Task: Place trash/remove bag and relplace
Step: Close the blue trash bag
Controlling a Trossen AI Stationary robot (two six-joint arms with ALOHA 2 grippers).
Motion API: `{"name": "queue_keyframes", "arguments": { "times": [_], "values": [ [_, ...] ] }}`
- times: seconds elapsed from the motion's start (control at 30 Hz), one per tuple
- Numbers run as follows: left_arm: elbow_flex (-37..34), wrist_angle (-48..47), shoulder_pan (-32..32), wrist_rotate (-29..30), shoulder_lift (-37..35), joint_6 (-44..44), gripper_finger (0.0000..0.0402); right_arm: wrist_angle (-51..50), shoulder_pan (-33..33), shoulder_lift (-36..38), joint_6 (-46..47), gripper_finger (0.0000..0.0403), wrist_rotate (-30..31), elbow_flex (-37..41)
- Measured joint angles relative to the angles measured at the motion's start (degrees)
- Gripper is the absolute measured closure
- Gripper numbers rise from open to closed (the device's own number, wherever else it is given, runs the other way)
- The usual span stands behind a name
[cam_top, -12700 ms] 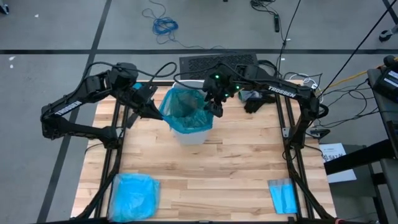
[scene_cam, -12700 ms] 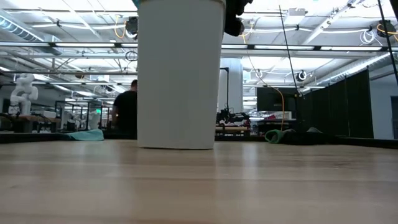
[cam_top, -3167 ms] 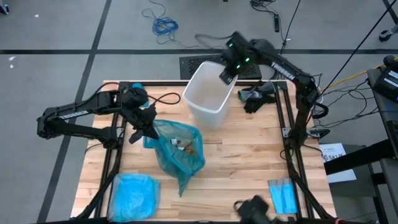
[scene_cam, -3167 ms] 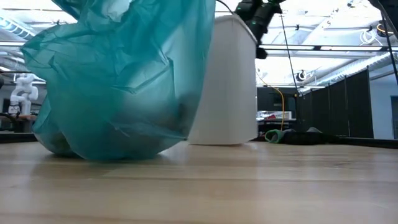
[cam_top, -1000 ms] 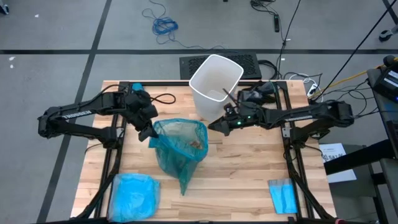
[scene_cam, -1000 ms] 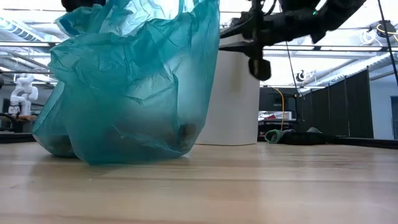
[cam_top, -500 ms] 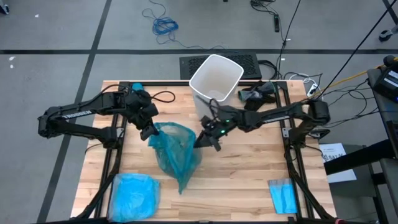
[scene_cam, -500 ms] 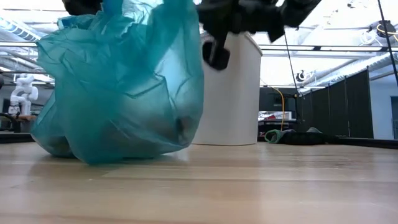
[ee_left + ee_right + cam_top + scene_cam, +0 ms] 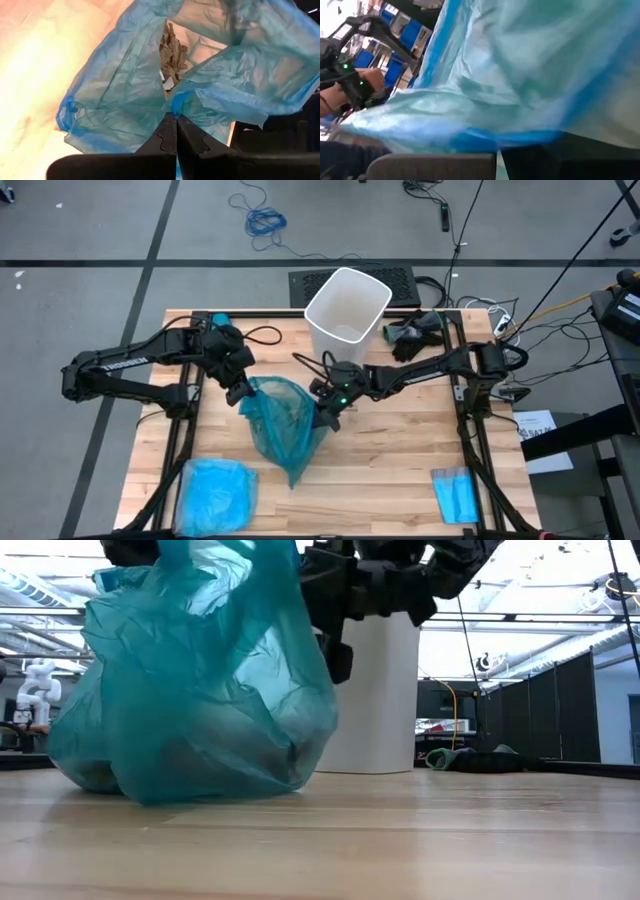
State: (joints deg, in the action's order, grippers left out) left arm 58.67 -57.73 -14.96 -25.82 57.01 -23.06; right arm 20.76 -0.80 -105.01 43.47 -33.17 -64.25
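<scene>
Crinkly translucent teal-green plastic bag [image 9: 285, 425] sits mid-table, long axis upright, mouth upward, brown paper trash [image 9: 172, 50] inside. Left gripper [image 9: 240, 392] and right gripper [image 9: 326, 415] pinch opposite rim edges. No legible writing.

Trash [image 9: 172, 55] mostly hidden inside bag [image 9: 285, 420]

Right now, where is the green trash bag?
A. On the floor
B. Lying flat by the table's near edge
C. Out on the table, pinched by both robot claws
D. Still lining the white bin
C: the green trash bag sits on the table beside the empty white bin, with the left gripper and right gripper each shut on its rim.
</scene>
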Motion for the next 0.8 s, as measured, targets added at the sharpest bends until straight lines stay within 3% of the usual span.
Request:
{"name": "queue_keyframes", "arguments": {
  "times": [0.3,0.43,0.53,0.67,0.8],
  "values": [
    [0.0,-0.4,0.0,1.1,0.0,1.4,0.0402,-1.1,0.2,8.4,3.0,0.0403,13.6,10.5],
    [0.0,-0.4,0.0,1.4,0.0,2.4,0.0402,7.0,-0.4,11.3,9.3,0.0403,17.7,18.4],
    [0.0,-0.3,0.0,1.9,0.0,2.5,0.0402,15.8,-2.6,11.6,13.0,0.0403,17.9,21.0],
    [0.0,-0.2,0.0,2.1,0.0,2.5,0.0402,19.1,-5.6,11.1,13.1,0.0403,17.6,18.1],
    [0.0,0.1,0.0,2.5,0.0,2.5,0.0402,17.7,-6.9,9.0,9.4,0.0403,10.6,10.2]
  ]
}}
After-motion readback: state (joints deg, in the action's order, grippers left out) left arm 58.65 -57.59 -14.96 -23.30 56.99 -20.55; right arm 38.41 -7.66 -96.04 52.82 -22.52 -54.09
